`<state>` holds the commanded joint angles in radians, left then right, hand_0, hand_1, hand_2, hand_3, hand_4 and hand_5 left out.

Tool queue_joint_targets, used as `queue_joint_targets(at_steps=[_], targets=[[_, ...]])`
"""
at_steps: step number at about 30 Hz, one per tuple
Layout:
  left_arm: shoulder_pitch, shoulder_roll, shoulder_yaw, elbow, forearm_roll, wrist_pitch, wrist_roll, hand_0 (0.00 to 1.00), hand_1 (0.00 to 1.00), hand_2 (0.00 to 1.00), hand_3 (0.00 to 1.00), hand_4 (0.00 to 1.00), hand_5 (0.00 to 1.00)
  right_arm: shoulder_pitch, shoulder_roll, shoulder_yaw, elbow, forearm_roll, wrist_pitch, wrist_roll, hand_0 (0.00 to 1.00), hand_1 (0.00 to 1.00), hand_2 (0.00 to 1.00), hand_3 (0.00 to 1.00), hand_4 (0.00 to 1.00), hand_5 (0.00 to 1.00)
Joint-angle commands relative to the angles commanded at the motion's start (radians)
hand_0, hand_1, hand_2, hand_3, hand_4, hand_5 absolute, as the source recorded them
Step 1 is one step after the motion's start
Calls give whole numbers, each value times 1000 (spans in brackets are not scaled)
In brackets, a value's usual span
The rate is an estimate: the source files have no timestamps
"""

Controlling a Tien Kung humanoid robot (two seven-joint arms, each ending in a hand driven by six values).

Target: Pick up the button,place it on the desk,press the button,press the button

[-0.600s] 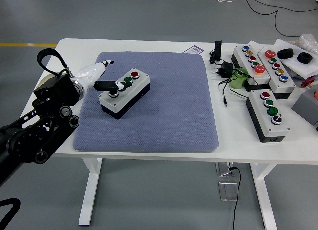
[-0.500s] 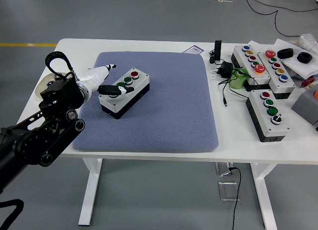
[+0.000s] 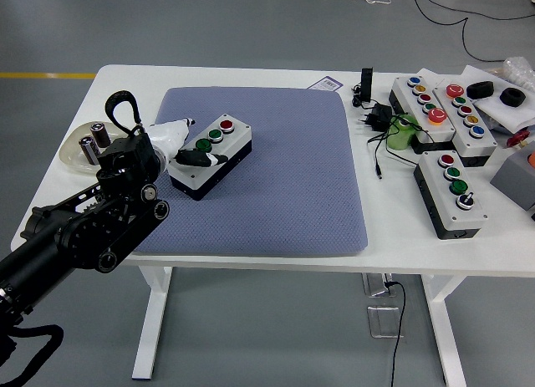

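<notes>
On the white table (image 3: 251,257) lies a blue-grey mat (image 3: 276,186), and on its left part, turned at a slant, sits the button box (image 3: 219,153), a pale-topped case with black sides carrying a red button (image 3: 226,124) at its far end, a green button (image 3: 215,134) next and a second green one beside it. The left hand (image 3: 180,145), in a white cover with black fingertips, comes over the box from the left; one dark finger (image 3: 201,159) lies across the box's near end, touching its top where a button would sit, while another fingertip points away past the far-left corner of the box, so the hand is spread wide and grips nothing. The black left arm (image 3: 84,228) runs back to the lower left corner. At the table's left edge stands a shallow clear dish (image 3: 73,157) holding two small cylindrical objects (image 3: 92,138), partly hidden by the arm. Well apart, on the right side of the table, three more button boxes (image 3: 451,190) lie close together, each with a row of coloured buttons, along with a black plug and cable (image 3: 378,119), a green object (image 3: 401,134), and a white tray (image 3: 501,107) with two black pieces in it.
</notes>
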<state>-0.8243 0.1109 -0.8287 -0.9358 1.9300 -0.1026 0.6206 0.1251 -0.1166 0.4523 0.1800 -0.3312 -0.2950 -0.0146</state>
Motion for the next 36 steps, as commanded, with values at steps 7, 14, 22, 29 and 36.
queue_joint_targets(at_steps=[7, 14, 22, 29, 36], targets=[[-26, -26, 24, 47, 0, 5, 16, 920, 998, 998, 998, 998, 602, 1, -1, 3, 0, -3, -1, 1, 671, 603, 650, 668, 312, 324], [-71, -55, 60, 108, 4, 2, 25, 667, 878, 960, 998, 998, 300, 3, -2, 3, 0, -5, -2, 0, 671, 601, 650, 665, 312, 323], [-127, -99, 107, 198, -9, -11, 25, 617, 800, 877, 998, 973, 253, 4, -4, -5, 0, -7, -3, -1, 671, 601, 649, 664, 311, 323], [-145, -111, 145, 253, -24, 1, 25, 502, 673, 743, 950, 878, 132, 4, -7, -2, 0, -14, -5, -1, 669, 601, 648, 664, 311, 323], [-155, -111, 177, 296, -47, 16, 25, 471, 573, 624, 873, 751, 29, 5, -8, 2, 0, -23, -7, -2, 670, 597, 643, 662, 311, 322]])
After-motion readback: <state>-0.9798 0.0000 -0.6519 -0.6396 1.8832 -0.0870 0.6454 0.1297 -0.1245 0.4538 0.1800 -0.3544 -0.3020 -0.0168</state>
